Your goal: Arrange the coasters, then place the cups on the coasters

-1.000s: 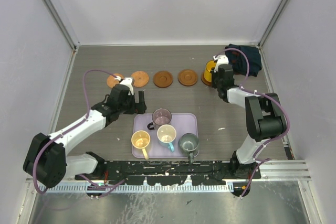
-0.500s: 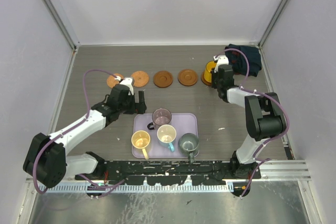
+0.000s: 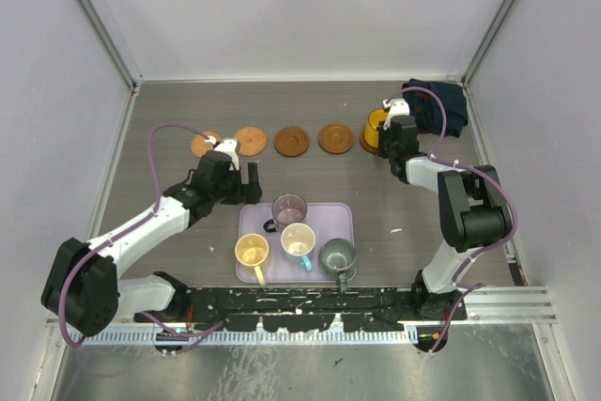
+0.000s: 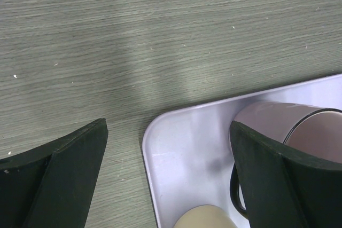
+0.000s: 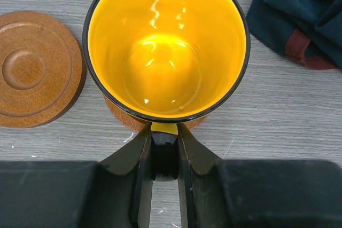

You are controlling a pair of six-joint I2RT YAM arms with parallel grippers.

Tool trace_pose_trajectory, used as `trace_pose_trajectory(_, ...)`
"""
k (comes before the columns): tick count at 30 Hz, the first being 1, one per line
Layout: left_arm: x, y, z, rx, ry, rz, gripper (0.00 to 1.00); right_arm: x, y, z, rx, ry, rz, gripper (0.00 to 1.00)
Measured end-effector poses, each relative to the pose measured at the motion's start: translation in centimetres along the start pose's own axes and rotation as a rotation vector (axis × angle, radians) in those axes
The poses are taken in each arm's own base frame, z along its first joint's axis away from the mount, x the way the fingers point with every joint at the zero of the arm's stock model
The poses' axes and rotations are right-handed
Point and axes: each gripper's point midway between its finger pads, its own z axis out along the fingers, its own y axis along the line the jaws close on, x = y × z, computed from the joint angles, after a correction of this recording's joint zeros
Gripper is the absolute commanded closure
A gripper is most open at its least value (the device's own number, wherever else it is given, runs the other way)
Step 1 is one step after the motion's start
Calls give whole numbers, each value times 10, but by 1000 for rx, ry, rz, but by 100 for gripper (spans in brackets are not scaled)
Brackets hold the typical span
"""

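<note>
The yellow cup (image 5: 165,46) sat on the far right coaster (image 5: 118,111), and the right gripper (image 5: 164,145) squeezed its handle. If the gripper let go crooked, the cup could tip or slide off. The left gripper (image 4: 166,132) gaped wide, holding nothing.

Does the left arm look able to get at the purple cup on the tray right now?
Probably yes: the open left tool hangs right beside the purple cup, nothing between them.

Nothing visible has changed across the 3 top views; no shift shows anywhere.
</note>
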Motion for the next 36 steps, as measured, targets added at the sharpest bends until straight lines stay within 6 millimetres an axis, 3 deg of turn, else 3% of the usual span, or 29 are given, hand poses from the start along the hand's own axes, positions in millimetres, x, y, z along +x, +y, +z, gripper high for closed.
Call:
trace_pose_trajectory(15, 0, 0, 0, 0, 0, 0, 2, -3, -1, 1, 6, -13, 13, 60)
trace_pose_trajectory(25, 0, 1, 0, -6, -3, 0, 2, -1, -2, -3, 12, -17, 25, 51)
trace_pose_trajectory(31, 0, 1, 0, -6, -3, 0, 2, -12, -1, -23, 14, -52, 58, 45)
trace_pose_trajectory(36, -1, -1, -2, 5, -5, 7, 2, -28, -3, -57, 34, -112, 100, 45)
